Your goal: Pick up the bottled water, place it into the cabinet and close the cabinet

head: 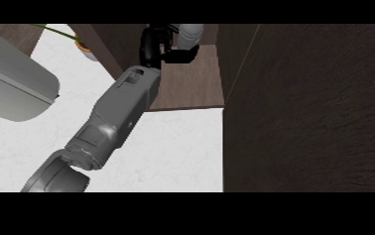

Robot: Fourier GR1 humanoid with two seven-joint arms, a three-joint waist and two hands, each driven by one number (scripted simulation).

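Our left robot hand (155, 43) reaches into the open cabinet (192, 88), its black fingers curled round the bottled water (189, 35), which stands over the cabinet's wooden shelf near the back. The grey forearm (121, 112) runs from the lower left edge up across the white table (176, 149) to the cabinet. The dark cabinet door (307, 110) stands open, filling the right side. At the left edge we see a grey appliance (22, 88) and a potted plant (84, 45).
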